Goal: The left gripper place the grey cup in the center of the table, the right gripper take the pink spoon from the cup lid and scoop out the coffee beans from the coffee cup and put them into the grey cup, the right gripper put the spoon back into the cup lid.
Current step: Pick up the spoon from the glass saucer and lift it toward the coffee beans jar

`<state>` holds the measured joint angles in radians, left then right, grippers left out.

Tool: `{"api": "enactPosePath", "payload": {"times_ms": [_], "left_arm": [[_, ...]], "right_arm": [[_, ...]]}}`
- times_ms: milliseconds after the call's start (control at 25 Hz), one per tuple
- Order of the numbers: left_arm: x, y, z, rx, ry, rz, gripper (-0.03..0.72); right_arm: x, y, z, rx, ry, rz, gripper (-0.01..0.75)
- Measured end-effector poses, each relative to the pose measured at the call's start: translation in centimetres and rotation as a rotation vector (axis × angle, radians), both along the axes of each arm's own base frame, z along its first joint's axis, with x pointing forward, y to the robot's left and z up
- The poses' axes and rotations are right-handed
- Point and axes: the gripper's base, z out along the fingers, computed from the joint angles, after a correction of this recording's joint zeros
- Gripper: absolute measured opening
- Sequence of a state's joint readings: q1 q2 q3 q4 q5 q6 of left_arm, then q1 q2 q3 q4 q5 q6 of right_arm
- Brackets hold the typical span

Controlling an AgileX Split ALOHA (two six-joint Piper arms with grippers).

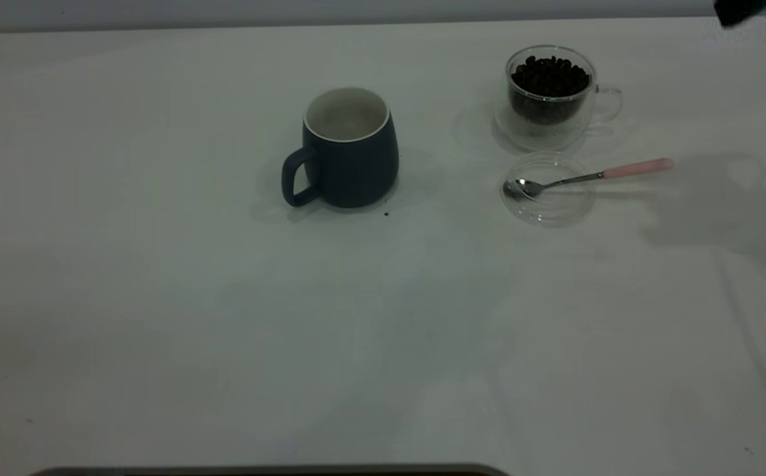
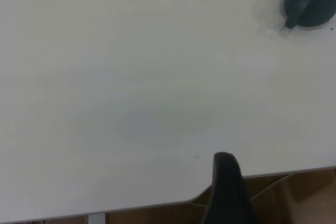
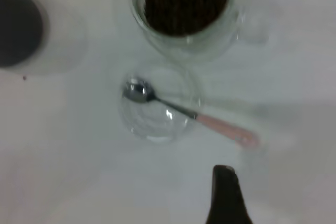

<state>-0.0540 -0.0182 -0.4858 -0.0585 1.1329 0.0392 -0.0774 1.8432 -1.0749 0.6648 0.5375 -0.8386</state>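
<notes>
The grey cup (image 1: pixel 349 149) stands mid-tabletop, so I judge the spoon step is next: the right hand (image 3: pixel 227 192), its grip impossible to tell, must reach the pink spoon (image 1: pixel 587 177) in the cup lid (image 1: pixel 548 190), right of that cup.

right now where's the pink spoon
In the exterior view the pink spoon lies on the table's right side, its bowl resting in the clear cup lid and its handle pointing right, just in front of the glass coffee cup.
</notes>
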Motion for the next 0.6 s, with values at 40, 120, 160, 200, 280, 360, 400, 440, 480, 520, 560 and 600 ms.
{"api": "enactPosePath", "payload": {"times_ms": [40,120,160,200,280,360,400,440,480,520,560,600], "left_arm": [[0.0,0.0,0.0,0.000,0.000,0.000,0.565],[0.0,0.0,0.0,0.000,0.000,0.000,0.565],[0.0,0.0,0.0,-0.001,0.000,0.001,0.565],[0.0,0.0,0.0,-0.001,0.000,0.001,0.565],[0.0,0.0,0.0,-0.001,0.000,0.001,0.565],[0.0,0.0,0.0,-0.001,0.000,0.001,0.565],[0.0,0.0,0.0,-0.001,0.000,0.001,0.565],[0.0,0.0,0.0,-0.001,0.000,0.001,0.565],[0.0,0.0,0.0,-0.001,0.000,0.001,0.565],[0.0,0.0,0.0,-0.001,0.000,0.001,0.565],[0.0,0.0,0.0,-0.001,0.000,0.001,0.565],[0.0,0.0,0.0,-0.001,0.000,0.001,0.565]], "right_arm": [[0.4,-0.8,-0.6,0.025,0.023,-0.007,0.552],[0.8,-2.1,-2.5,0.088,0.089,-0.003,0.546],[0.9,-2.9,-3.2,0.121,0.106,-0.002,0.540],[1.0,-3.7,-4.2,0.148,0.121,-0.003,0.532],[1.2,-5.2,-6.3,0.214,0.143,-0.025,0.517],[1.5,-6.7,-8.2,0.269,0.148,-0.075,0.504],[1.6,-7.5,-9.1,0.298,0.150,-0.107,0.501],[1.7,-8.2,-9.8,0.325,0.149,-0.132,0.498],[1.7,-8.7,-10.7,0.349,0.156,-0.146,0.496],[1.7,-9.0,-11.5,0.373,0.170,-0.146,0.495],[1.8,-9.1,-12.3,0.397,0.182,-0.137,0.494],[1.9,-9.0,-12.8,0.422,0.190,-0.124,0.493]]}}
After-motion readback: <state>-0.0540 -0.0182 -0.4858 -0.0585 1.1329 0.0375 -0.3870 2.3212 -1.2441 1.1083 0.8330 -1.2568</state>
